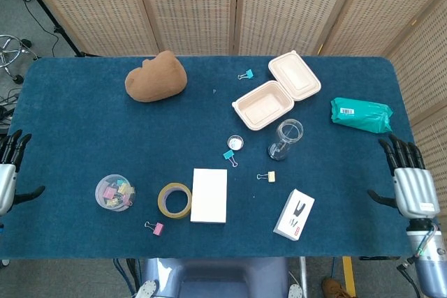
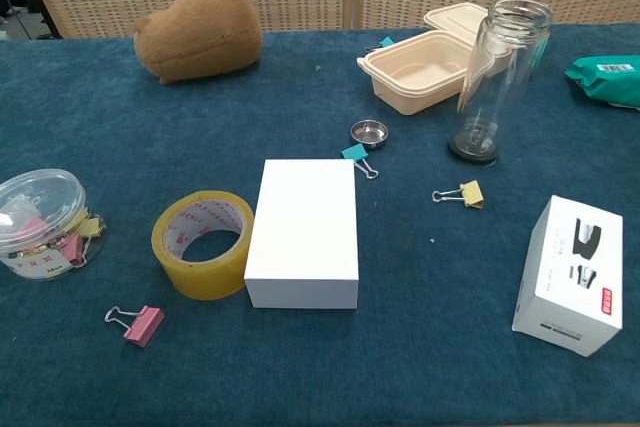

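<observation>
Writing is scarce: the white stapler box (image 2: pixel 569 273) bears a stapler drawing and a small red mark too fine to read, and the green packet (image 1: pixel 360 114) carries a white barcode label. Near the box lie a yellow binder clip (image 2: pixel 462 193) and an upright clear glass jar (image 2: pixel 498 77). Right hand (image 1: pixel 408 181) hovers at the bench (image 1: pixel 84 130) edge, fingers spread, holding nothing, the box well to its left. Left hand (image 1: pixel 7 174) is likewise spread, nearest the tub of clips (image 1: pixel 114 192).

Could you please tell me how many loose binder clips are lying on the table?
4: pink clip near the tape roll, teal clip by the small metal lid, yellow clip near the jar, teal clip behind the takeout box.
</observation>
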Robot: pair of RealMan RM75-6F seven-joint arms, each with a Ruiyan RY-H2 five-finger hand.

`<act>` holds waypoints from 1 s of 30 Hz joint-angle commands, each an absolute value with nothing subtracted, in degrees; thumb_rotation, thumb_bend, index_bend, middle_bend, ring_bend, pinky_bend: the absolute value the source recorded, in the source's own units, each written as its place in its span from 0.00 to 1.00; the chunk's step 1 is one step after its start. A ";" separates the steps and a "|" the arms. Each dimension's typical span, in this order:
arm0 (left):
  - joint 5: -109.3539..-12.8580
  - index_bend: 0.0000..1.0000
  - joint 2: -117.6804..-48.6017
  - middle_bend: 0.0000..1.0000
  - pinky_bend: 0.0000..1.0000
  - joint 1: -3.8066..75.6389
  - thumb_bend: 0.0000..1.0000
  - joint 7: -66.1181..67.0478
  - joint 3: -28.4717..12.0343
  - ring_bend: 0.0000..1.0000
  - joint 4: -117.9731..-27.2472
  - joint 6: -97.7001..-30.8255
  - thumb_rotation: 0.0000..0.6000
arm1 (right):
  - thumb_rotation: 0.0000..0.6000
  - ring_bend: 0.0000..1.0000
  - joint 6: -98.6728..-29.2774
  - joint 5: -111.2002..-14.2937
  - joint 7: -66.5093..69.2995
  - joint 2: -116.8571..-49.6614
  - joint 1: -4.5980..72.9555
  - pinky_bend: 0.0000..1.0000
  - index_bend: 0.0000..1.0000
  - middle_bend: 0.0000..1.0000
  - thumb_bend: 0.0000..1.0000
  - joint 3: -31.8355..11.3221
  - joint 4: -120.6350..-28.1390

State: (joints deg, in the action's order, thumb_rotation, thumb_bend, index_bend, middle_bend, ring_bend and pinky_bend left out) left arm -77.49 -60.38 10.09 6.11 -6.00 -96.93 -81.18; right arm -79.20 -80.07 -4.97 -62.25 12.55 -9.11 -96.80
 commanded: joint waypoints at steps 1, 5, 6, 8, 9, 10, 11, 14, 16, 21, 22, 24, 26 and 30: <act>-77.89 0.00 -59.88 0.00 0.00 9.78 0.00 5.63 -5.71 0.00 -97.39 -81.30 1.00 | 1.00 0.00 -73.48 -77.82 -8.49 -59.36 17.92 0.00 0.01 0.00 0.00 -12.91 -102.73; -77.65 0.00 -59.18 0.00 0.00 9.63 0.00 4.48 -5.77 0.00 -97.70 -80.98 1.00 | 1.00 0.00 -67.09 -73.98 -9.67 -58.66 23.87 0.00 0.02 0.00 0.00 -16.71 -107.46; -77.54 0.00 -59.01 0.00 0.00 9.62 0.00 4.14 -5.83 0.00 -97.76 -80.87 1.00 | 1.00 0.00 -65.28 -72.87 -8.66 -58.84 25.45 0.00 0.02 0.00 0.00 -17.75 -108.07; -77.60 0.00 -58.68 0.00 0.00 9.61 0.00 3.45 -5.86 0.00 -97.78 -80.70 1.00 | 1.00 0.00 -62.37 -71.02 -6.88 -59.60 28.31 0.00 0.03 0.00 0.00 -19.53 -108.08; -77.82 0.00 -58.47 0.00 0.00 9.59 0.00 2.82 -5.86 0.00 -97.78 -80.67 1.00 | 1.00 0.00 -60.60 -70.00 -5.98 -60.45 30.26 0.00 0.03 0.00 0.00 -20.55 -107.63; -78.29 0.00 -58.29 0.00 0.00 9.53 0.00 2.03 -5.81 0.00 -97.76 -80.79 1.00 | 1.00 0.00 -59.32 -69.30 -5.70 -61.69 32.14 0.00 0.04 0.00 0.00 -21.43 -106.65; -78.84 0.00 -58.13 0.00 0.00 9.43 0.00 1.28 -5.74 0.00 -97.58 -81.01 1.00 | 1.00 0.00 -58.12 -68.48 -6.04 -63.51 34.30 0.00 0.06 0.00 0.00 -22.12 -104.88; -79.52 0.00 -58.03 0.00 0.00 9.31 0.00 0.42 -5.59 0.00 -97.19 -81.20 1.00 | 1.00 0.00 -55.29 -66.09 -7.83 -68.47 39.44 0.00 0.11 0.00 0.00 -22.96 -100.20; -79.63 0.00 -57.92 0.00 0.00 9.33 0.00 0.17 -5.51 0.00 -97.09 -81.02 1.00 | 1.00 0.00 -54.00 -64.31 -9.43 -72.22 42.82 0.00 0.15 0.00 0.00 -23.42 -96.62; -79.41 0.00 -57.73 0.00 0.00 9.32 0.00 -0.04 -5.60 0.00 -97.21 -80.84 1.00 | 1.00 0.00 -52.34 -60.33 -13.43 -79.85 48.98 0.00 0.25 0.00 0.00 -23.55 -89.48; -79.31 0.00 -57.62 0.00 0.00 9.34 0.00 -0.21 -5.62 0.00 -97.31 -80.68 1.00 | 1.00 0.00 -51.82 -59.26 -14.40 -81.48 50.20 0.00 0.26 0.00 0.00 -23.27 -88.13; -79.22 0.00 -57.42 0.00 0.00 9.38 0.00 -0.65 -5.69 0.00 -97.44 -80.50 1.00 | 1.00 0.00 -51.40 -57.71 -15.88 -83.87 51.82 0.00 0.29 0.00 0.01 -22.88 -86.02; -79.31 0.00 -57.20 0.00 0.00 9.31 0.00 -1.12 -5.73 0.00 -97.40 -80.58 1.00 | 1.00 0.00 -51.00 -56.16 -17.61 -86.60 53.52 0.00 0.31 0.00 0.03 -22.22 -83.59; -79.59 0.00 -56.83 0.00 0.00 9.18 0.00 -2.42 -5.90 0.00 -97.14 -80.89 1.00 | 1.00 0.00 -50.90 -54.17 -20.23 -91.10 55.76 0.00 0.34 0.00 0.14 -20.90 -78.80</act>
